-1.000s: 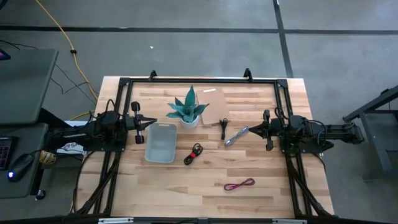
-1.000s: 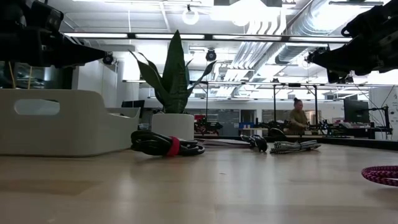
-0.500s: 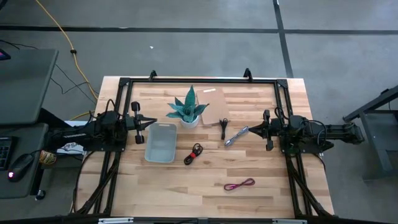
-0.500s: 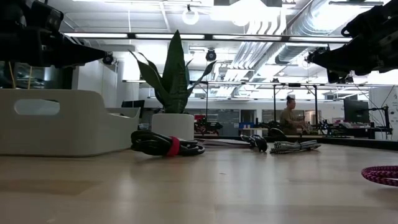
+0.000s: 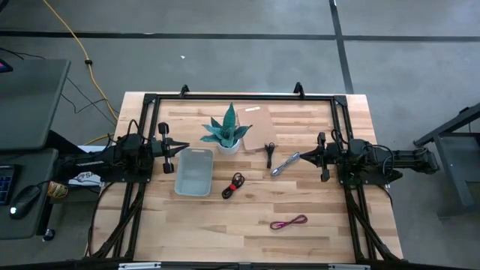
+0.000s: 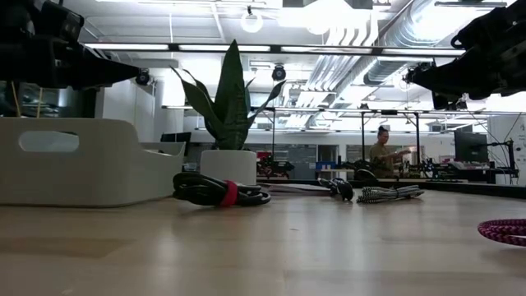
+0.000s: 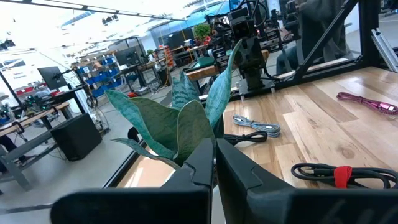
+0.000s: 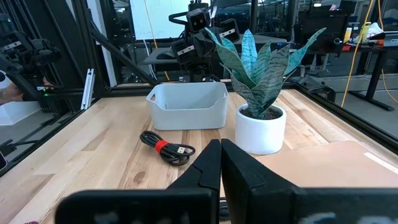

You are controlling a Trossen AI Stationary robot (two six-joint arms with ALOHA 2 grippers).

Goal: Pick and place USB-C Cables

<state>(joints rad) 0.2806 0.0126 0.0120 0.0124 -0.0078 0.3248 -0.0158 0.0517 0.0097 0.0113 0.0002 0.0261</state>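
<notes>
Four cable bundles lie flat on the wooden table. The black one (image 5: 269, 154) and the silver-grey one (image 5: 286, 163) are near the middle, with the silver-grey one just ahead of my right gripper (image 5: 303, 156). The black one with a red-orange tie (image 5: 235, 184) lies beside the bin, and the magenta-red one (image 5: 289, 222) is toward the near edge. My left gripper (image 5: 180, 148) hovers above the far end of the grey bin (image 5: 193, 171). Both grippers are shut, as the wrist views show (image 7: 214, 163) (image 8: 221, 155), and hang clear of the table.
A potted snake plant (image 5: 227, 133) stands between the arms near the far side, next to the bin. A black frame (image 5: 240, 97) runs around the table's far and side edges. A person (image 6: 382, 153) moves in the room beyond the table.
</notes>
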